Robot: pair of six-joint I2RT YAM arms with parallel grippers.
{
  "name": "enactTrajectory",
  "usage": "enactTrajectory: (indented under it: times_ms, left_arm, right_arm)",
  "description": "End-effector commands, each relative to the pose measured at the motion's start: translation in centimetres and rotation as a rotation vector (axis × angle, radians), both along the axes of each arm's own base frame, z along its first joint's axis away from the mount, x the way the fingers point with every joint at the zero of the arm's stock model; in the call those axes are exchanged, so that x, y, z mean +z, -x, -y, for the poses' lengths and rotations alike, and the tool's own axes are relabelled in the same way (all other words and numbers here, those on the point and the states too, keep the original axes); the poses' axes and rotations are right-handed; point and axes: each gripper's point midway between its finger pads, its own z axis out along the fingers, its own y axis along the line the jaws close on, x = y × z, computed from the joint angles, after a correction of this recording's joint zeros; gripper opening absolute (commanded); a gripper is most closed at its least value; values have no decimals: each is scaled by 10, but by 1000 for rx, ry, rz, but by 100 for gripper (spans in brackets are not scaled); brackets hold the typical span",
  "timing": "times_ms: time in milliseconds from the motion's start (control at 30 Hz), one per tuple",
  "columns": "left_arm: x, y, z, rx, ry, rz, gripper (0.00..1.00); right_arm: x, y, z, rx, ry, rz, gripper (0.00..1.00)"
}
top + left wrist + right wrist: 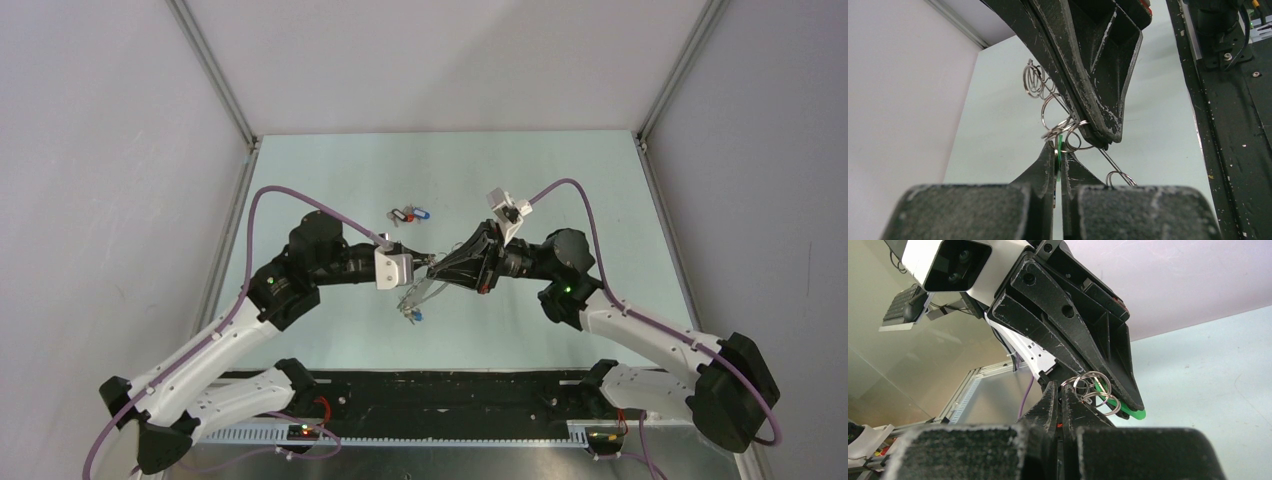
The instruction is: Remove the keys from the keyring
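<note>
The left claw (pixel 1058 151) is closed on a green key (pixel 1134 413). The right claw (pixel 1060 390) is closed on the keyring (pixel 418 295), which hangs between them above the table (pixel 560 170). Other keys (pixel 408 214) lie loose farther back.

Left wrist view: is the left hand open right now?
No, the left hand is pinched shut, its fingers pressed against a thin green plastic piece caught between them.
</note>
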Motion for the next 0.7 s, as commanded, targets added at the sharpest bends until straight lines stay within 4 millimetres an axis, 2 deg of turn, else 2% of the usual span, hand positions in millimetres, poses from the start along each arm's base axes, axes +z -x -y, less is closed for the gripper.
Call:
enactTrajectory:
  times_ms: [0,533,667]
  left_arm:
    - [54,9,2,-46,142,105,0]
    - [107,30,-3,-113,331,106,0]
    - [111,32,-3,-124,348,92,0]
  right_arm:
    - [-2,3,1,0,42,-8,0]
    - [-9,7,4,18,60,-37,0]
    - [-11,8,4,22,64,-41,0]
